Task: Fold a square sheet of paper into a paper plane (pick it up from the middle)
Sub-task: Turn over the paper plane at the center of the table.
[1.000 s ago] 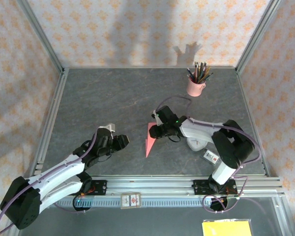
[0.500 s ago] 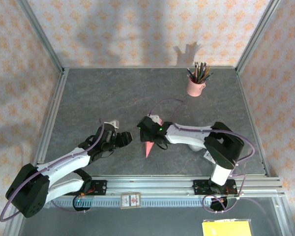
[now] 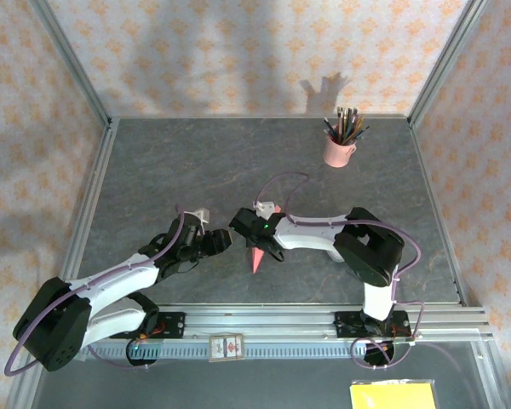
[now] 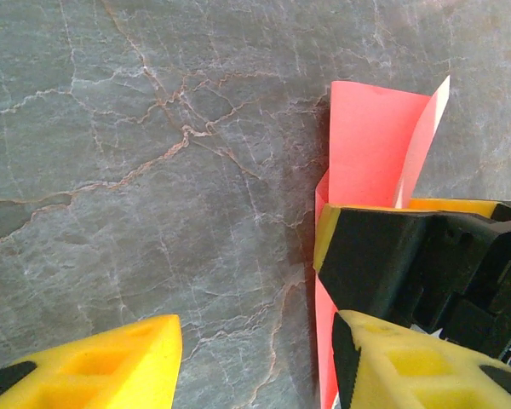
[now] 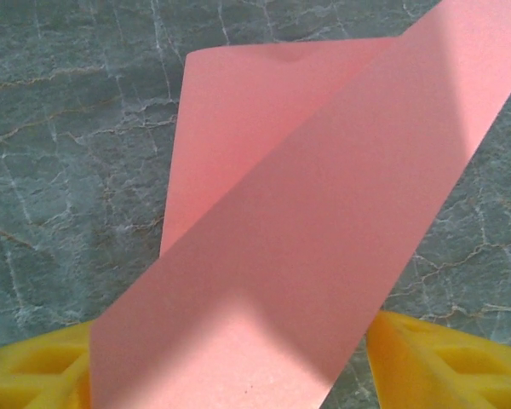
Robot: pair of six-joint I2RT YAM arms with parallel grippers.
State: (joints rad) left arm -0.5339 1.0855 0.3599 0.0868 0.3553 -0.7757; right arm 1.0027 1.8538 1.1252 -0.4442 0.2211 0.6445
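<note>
Find the square sheet of paper [image 3: 256, 256] a little toward 6 o'clock from the middle of the worktop [image 3: 170, 162], creased into a narrow pointed shape with the tip aimed at 6 o'clock. Not lying flat: from the right wrist, stands up as one slanting flap over a second layer, running from 7 o'clock to 1 o'clock, with a soft curl at the top edge rather than a sharp fold. Judged as a fold half made, not yet pressed down.

Over the 12 o'clock end of the paper, look for the right pincer [image 5: 238, 368], spread wide, one yellow finger on each side of the raised flap. Probably placed so to close on the raised flap between its fingers. Cannot tell from these views whether anything under the flap really touches the paper, so take this as a guess.

At 9 o'clock of the paper, near but apart from it, note the left pincer [image 4: 254, 358], also wide and holding nothing, with the pink edge at 3 o'clock in its own view. Seems placed there to come in from the side and flatten the fold while the other arm holds the sheet against sliding.

Far off at 1 o'clock, leave aside the pink cup of pencils [image 3: 339, 151]: well apart, no obstacle.

Worth minding: thin paper, easy to drag or crumple if pushed from one side only.
</note>
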